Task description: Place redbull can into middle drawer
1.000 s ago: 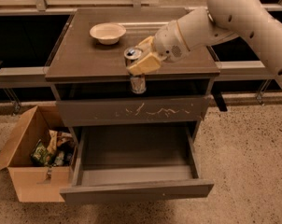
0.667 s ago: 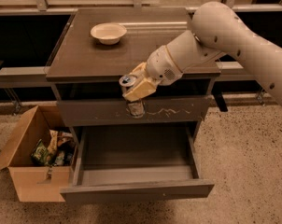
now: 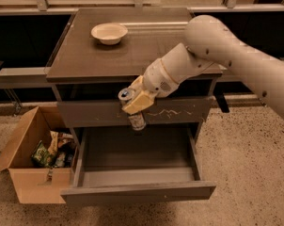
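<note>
The redbull can (image 3: 132, 108) is a slim blue-and-silver can with a shiny top, held tilted in front of the scratched upper drawer front. My gripper (image 3: 138, 102), with cream-coloured fingers (image 3: 141, 100), is shut on the can, at the end of the white arm that reaches in from the right. The can hangs above the back of the open middle drawer (image 3: 137, 166), a wide shallow grey drawer pulled out toward me with a plain front panel (image 3: 138, 192) and a bare grey inside.
A cream bowl (image 3: 109, 33) sits on the cabinet's brown top (image 3: 85, 55). The closed upper drawer front (image 3: 179, 112) has white scratches. An open cardboard box (image 3: 34, 161) with packets stands on the floor at the left.
The gripper has carried the can down and forward off the cabinet top, past its front edge, to hang over the open drawer.
</note>
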Robot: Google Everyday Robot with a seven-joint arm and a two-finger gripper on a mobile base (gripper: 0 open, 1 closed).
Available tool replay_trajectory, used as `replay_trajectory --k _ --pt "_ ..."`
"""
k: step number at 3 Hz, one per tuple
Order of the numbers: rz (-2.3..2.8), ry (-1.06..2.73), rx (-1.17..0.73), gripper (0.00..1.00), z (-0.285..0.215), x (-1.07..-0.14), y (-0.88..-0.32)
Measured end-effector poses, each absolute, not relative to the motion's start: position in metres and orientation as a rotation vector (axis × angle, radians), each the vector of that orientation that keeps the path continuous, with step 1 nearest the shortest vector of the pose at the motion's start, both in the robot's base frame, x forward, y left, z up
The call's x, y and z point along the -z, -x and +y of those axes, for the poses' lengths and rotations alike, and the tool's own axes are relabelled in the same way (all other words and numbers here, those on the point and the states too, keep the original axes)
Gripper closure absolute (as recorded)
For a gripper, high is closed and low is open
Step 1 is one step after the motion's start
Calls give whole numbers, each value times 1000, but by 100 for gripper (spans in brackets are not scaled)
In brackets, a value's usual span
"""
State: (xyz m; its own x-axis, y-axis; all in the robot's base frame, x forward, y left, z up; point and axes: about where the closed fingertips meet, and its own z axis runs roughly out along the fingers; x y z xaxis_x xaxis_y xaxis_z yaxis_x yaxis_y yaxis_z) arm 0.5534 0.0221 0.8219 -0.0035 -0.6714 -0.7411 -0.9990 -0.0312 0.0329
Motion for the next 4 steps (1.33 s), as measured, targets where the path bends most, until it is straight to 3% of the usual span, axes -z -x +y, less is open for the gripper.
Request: replay_trajectory --k 3,4 --pt "1865 1566 -871 100 10 -652 -511" --pt "1865 1566 -871 100 10 -652 -511"
